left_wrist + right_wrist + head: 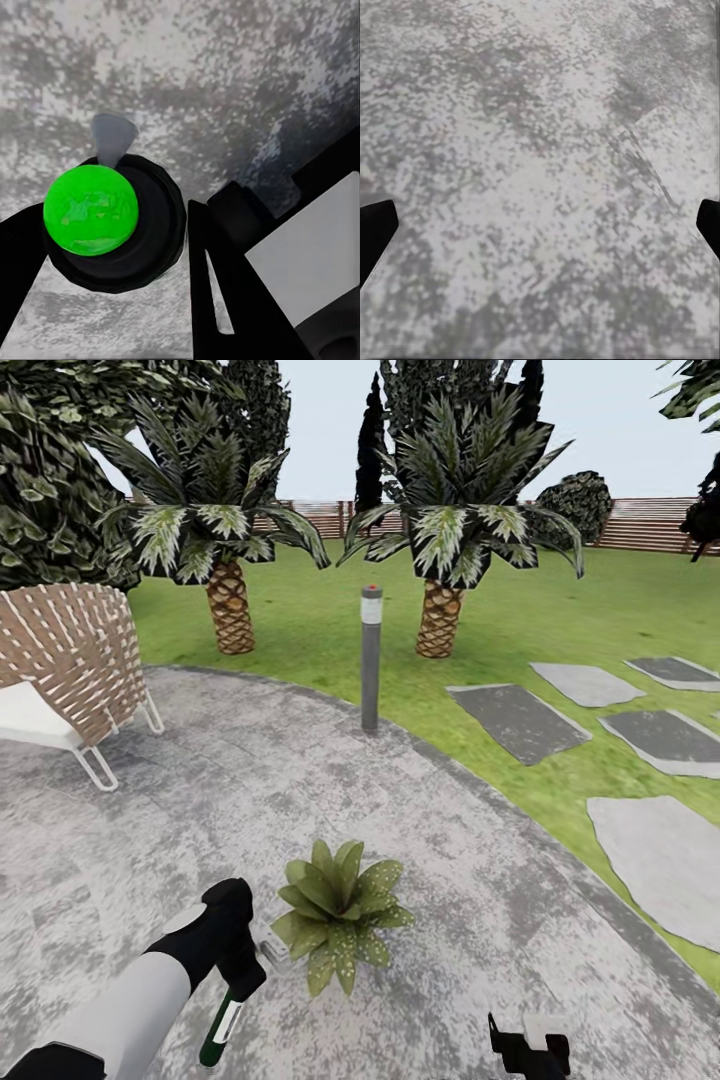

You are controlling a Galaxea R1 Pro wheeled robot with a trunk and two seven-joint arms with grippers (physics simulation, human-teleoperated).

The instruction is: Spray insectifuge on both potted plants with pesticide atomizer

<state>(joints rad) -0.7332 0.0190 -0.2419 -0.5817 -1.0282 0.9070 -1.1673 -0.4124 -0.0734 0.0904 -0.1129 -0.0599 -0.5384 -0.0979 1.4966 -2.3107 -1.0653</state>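
The pesticide atomizer (222, 1025), a slim dark green bottle with a white band, hangs from my left gripper (238, 982), which is shut on it low over the grey patio. In the left wrist view the atomizer's bright green dome (90, 211) sits in a black collar between the black fingers (225, 262), with a grey nozzle (112, 135) beyond it. One potted plant (340, 910), a low rosette of speckled green leaves, stands just right of that gripper; its pot is hidden by leaves. My right gripper (527, 1050) is open over bare paving, its fingertips (375, 232) wide apart.
A grey bollard lamp (371, 658) stands at the patio's far edge. A woven chair (70, 660) is at the left. Two palms (230, 610) grow on the lawn behind, stepping stones (520, 720) lie to the right, and a slat fence (650, 525) closes the back.
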